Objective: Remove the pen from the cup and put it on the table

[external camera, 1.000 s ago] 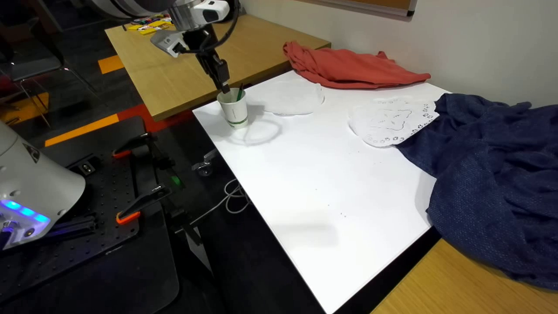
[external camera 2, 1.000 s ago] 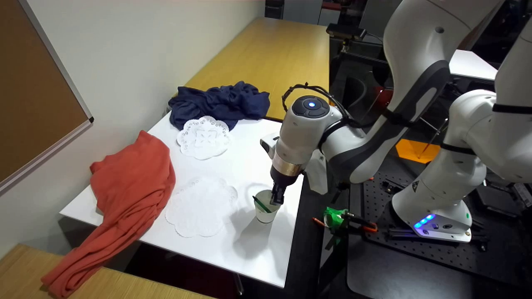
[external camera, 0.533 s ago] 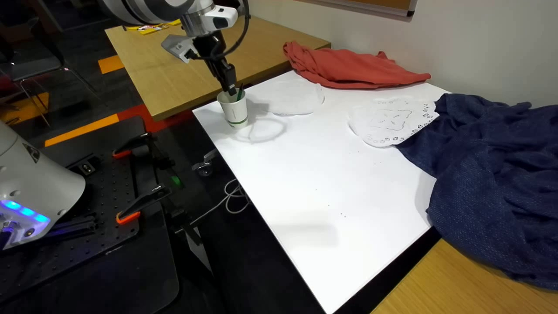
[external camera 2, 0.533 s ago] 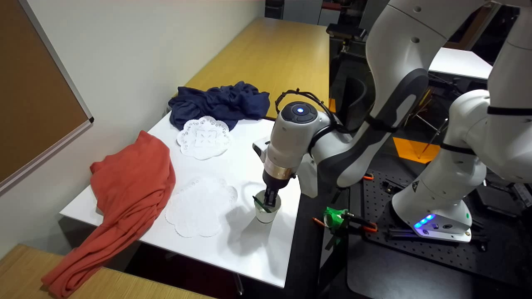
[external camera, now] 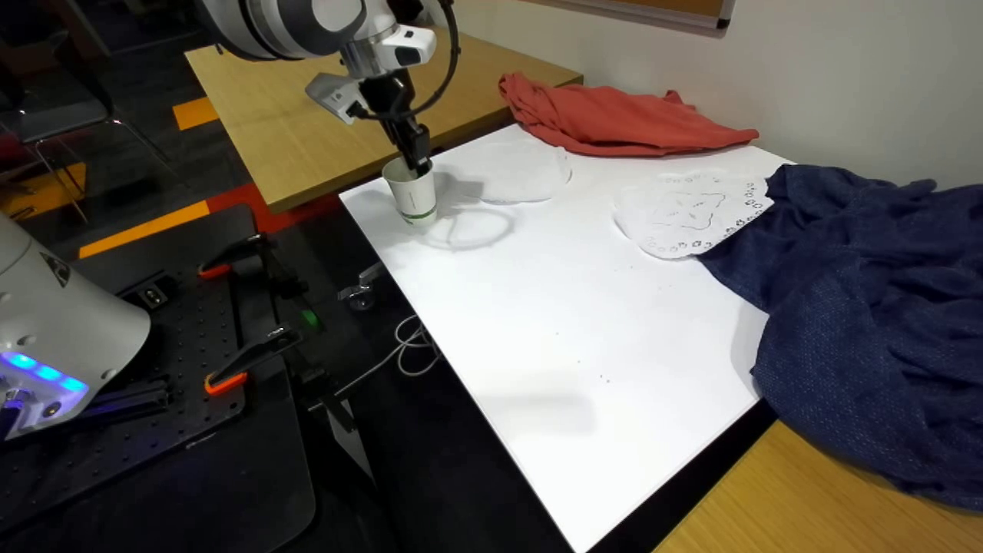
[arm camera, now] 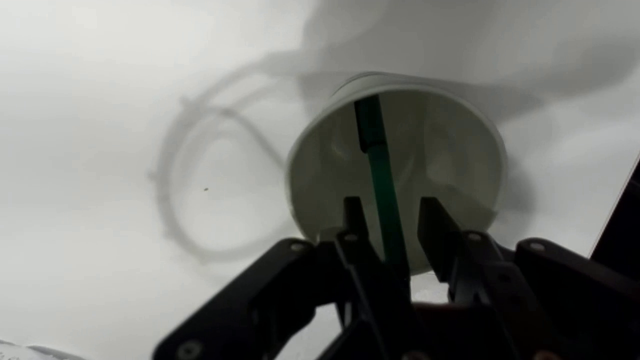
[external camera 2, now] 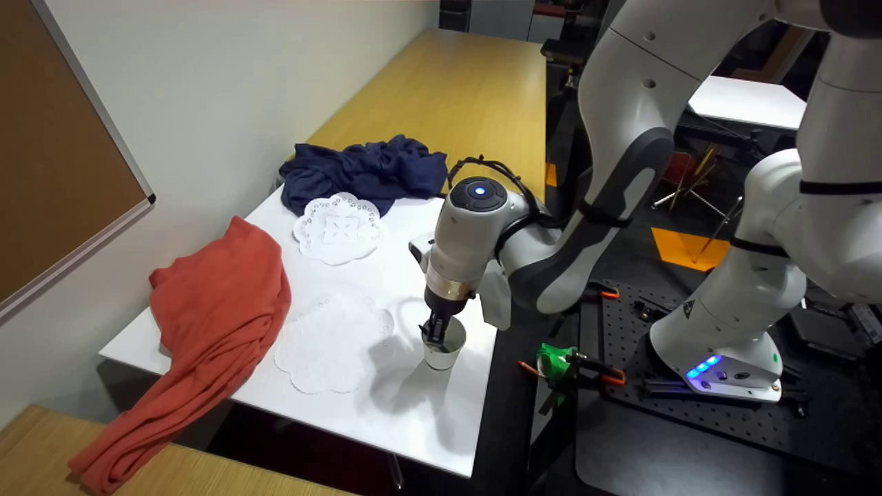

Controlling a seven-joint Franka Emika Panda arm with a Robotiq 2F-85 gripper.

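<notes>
1. Jaws are straddling the pen (arm camera: pixel 383 182), gaps showing on both sides.
2. Cup (arm camera: pixel 450 135) is fencing the pen in sideways.
3. Desk (external camera: pixel 537 322) is offering open run from cup toward blue cloth (external camera: pixel 875 330).
4. Red cloth (external camera: pixel 614 119) is taking up another edge.

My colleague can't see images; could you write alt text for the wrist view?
A green pen slants in a white cup, showing between the fingers of an open black gripper. The cup stands on a white table.
</notes>
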